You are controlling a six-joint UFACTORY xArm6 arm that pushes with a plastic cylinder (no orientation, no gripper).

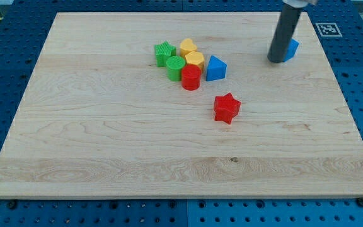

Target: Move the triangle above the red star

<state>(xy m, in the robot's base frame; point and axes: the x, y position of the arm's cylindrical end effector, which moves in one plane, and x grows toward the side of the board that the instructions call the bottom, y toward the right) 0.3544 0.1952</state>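
The blue triangle point(215, 68) lies at the right end of a cluster near the board's top middle. The red star point(226, 108) lies alone below it and slightly to the right. My tip point(276, 60) rests on the board at the upper right, well to the right of the triangle. It stands against a second blue block point(291, 48), partly hiding it; that block's shape cannot be made out.
The cluster left of the triangle holds a red cylinder point(191, 78), a green cylinder point(175, 67), a green star point(164, 53) and two yellow blocks point(188, 47) point(195, 60). The wooden board point(106, 145) lies on a blue pegboard table.
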